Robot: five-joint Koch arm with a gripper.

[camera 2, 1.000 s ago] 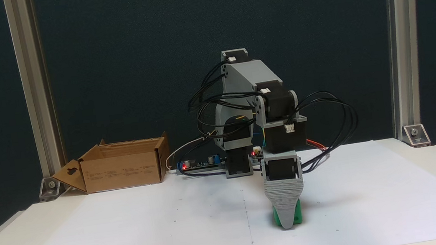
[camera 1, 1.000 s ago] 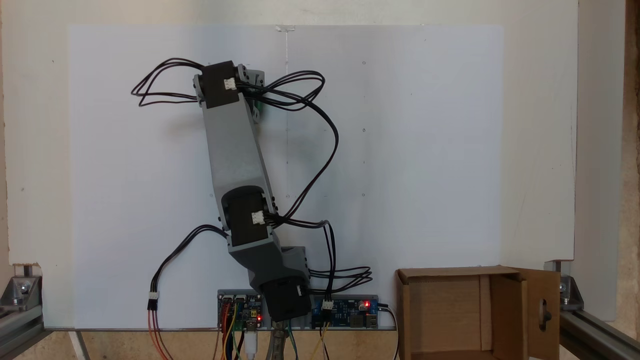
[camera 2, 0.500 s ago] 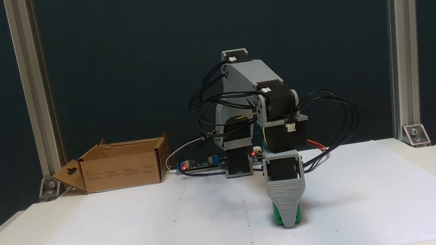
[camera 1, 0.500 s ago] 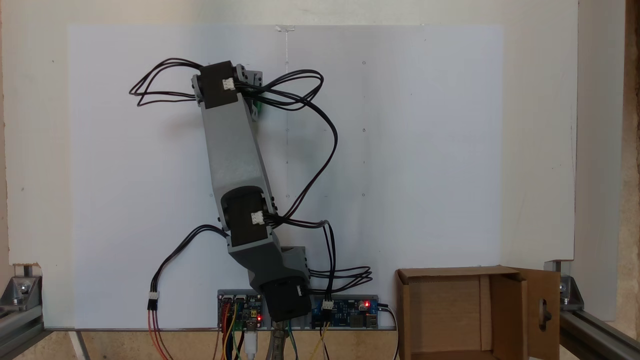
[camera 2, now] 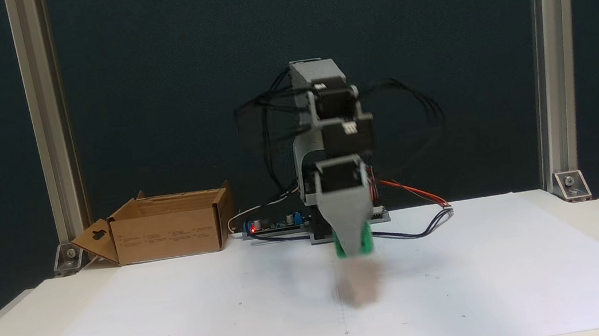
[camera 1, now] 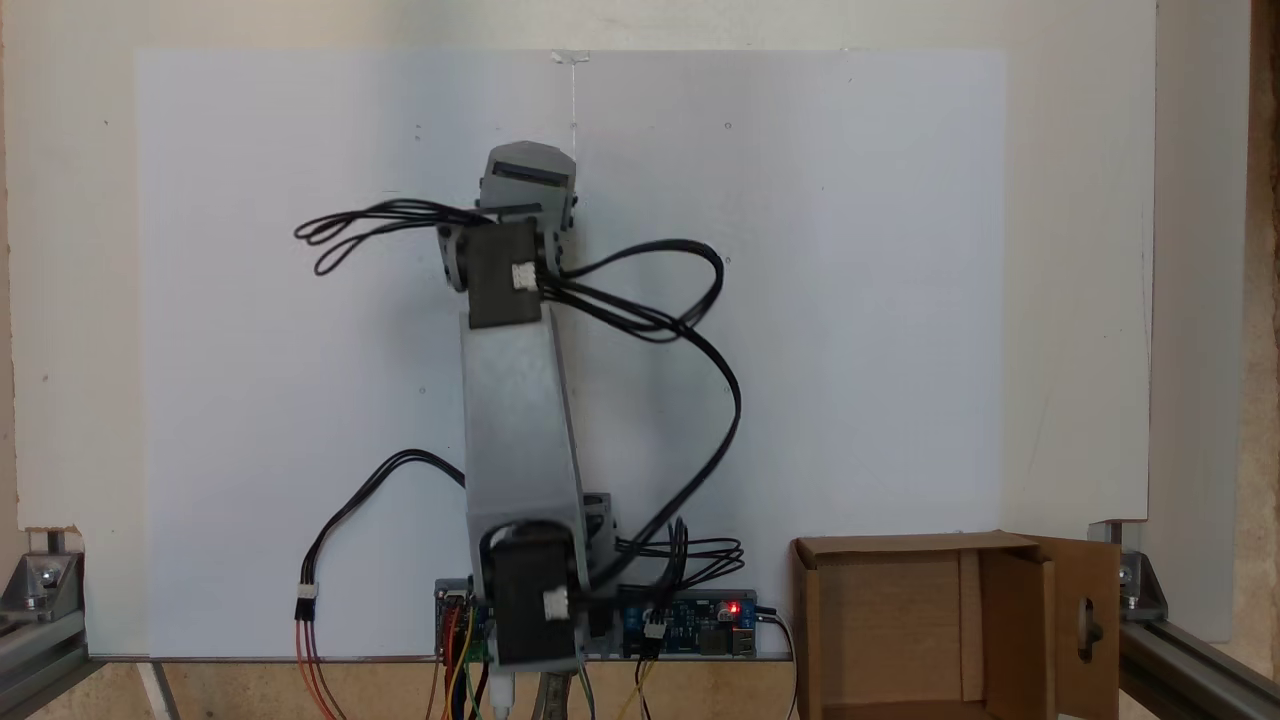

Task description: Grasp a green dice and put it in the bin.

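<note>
In a fixed view from the front, the green dice (camera 2: 366,240) hangs above the white paper, peeking out on both sides of the grey front jaw. My gripper (camera 2: 353,246) is shut on it and points down, blurred by motion, with a shadow on the sheet below. From above, in a fixed view, the gripper (camera 1: 527,178) sits near the sheet's centre line and covers the dice. The bin (camera 1: 900,544), an open brown cardboard box with a slotted flap, stands at the lower right there. It is at the back left (camera 2: 169,231) in the front view, far from the gripper.
The white paper sheet (camera 1: 850,300) covers most of the table. Controller boards with red lights (camera 1: 700,614) sit by the arm's base, and black cable loops (camera 1: 700,330) swing beside the arm. Aluminium posts (camera 2: 49,137) stand at the back corners.
The gripper has lifted the green dice off the paper. The arm has swung toward the centre line and pulled back nearer its base.
</note>
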